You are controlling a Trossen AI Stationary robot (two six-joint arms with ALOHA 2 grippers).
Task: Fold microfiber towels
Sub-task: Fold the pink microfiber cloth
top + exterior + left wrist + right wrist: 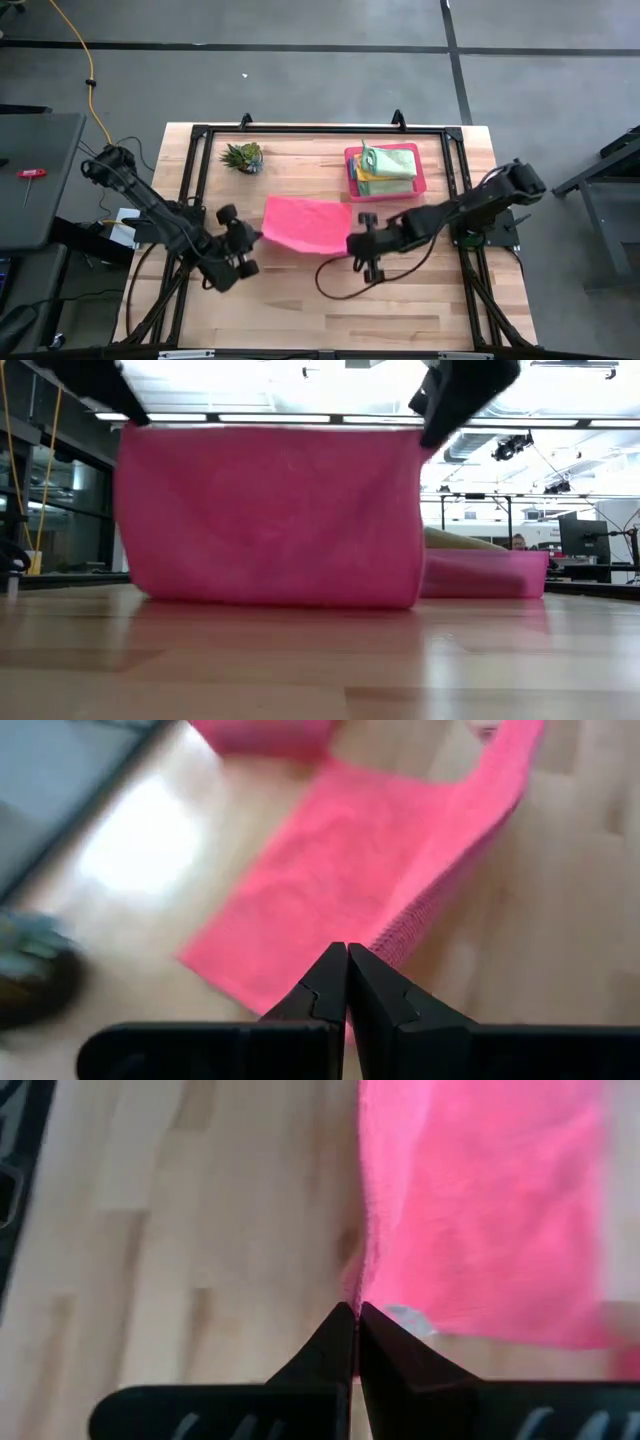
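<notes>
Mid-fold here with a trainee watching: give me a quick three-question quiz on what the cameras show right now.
1. True or false: both grippers are shut on the pink towel.
2. Where are the other towels? A) in the pink tray B) beside the plant
3. Fill in: the left gripper and right gripper hold the towel's near edge ____ the table.

Key: 1 true; 2 A; 3 above.

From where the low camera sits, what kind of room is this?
Probably a lab or workshop, not a home. Ceiling strip lights and a desk monitor show behind the wooden table, and two robot arms hold up a pink towel.
</notes>
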